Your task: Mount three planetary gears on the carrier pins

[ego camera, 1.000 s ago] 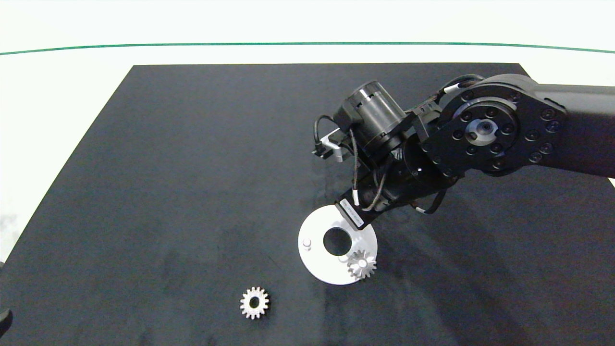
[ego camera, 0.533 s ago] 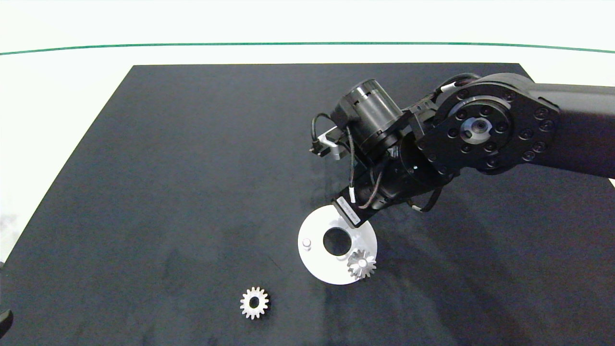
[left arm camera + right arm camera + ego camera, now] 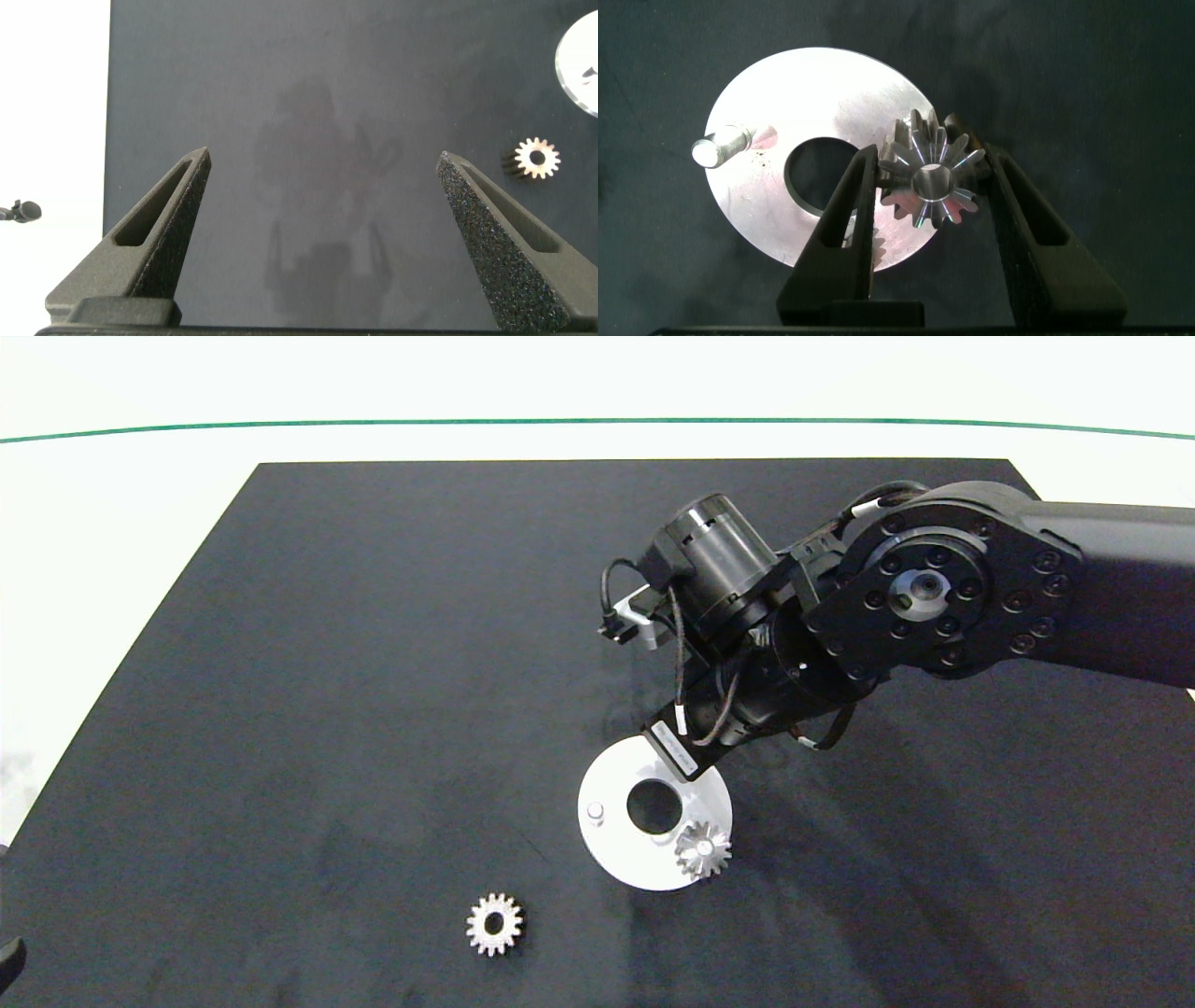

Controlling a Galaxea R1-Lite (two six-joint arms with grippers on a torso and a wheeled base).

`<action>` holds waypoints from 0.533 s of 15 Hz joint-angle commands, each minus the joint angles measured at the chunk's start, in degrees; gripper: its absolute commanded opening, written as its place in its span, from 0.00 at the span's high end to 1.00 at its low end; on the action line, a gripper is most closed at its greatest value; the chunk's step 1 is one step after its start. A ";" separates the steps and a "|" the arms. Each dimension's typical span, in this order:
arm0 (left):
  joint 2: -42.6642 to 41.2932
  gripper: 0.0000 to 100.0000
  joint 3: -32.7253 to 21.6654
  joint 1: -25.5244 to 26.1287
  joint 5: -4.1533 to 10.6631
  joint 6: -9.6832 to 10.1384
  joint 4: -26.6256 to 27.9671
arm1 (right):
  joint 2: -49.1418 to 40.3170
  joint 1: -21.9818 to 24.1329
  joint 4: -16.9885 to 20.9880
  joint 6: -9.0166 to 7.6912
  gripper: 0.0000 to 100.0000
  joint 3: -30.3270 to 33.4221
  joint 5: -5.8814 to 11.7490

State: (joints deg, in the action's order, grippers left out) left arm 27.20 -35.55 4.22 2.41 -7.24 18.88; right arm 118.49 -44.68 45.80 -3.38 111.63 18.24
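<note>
Black matting (image 3: 373, 663) covered the bench, white tabletop around it. White disc (image 3: 616, 859) lay at about 5 o'clock from mat centre. One gear (image 3: 702, 849) sat on the disc's pin at 4 o'clock of the centre hole; the 9 o'clock pin (image 3: 595, 814) was bare. A loose gear (image 3: 495, 924) lay on the mat at 8 o'clock of the disc, well apart.

Right gripper (image 3: 932, 182) was over the disc's 1 o'clock edge, fingers pinching a second gear (image 3: 931, 177). Over the last second the arm crept slightly toward 10 o'clock; disc and gears did not shift. Judgement: fine alignment over the hidden third pin, one of three installed.

Left gripper (image 3: 322, 201) was parked off the mat's 8 o'clock corner, fingers spread wide, empty.
</note>
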 commanded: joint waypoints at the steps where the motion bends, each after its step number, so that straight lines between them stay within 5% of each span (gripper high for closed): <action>1: 0.05 0.00 -0.14 0.00 0.05 -0.14 0.10 | 0.16 0.03 0.43 -0.05 0.81 -0.18 0.04; 8: 0.05 0.00 -0.05 0.00 0.05 -0.14 -0.25 | -0.02 0.03 0.52 -0.40 0.81 0.17 0.04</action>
State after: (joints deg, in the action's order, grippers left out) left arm 27.17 -35.69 4.22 2.43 -7.33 18.54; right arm 118.44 -44.64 46.08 -3.77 111.76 18.15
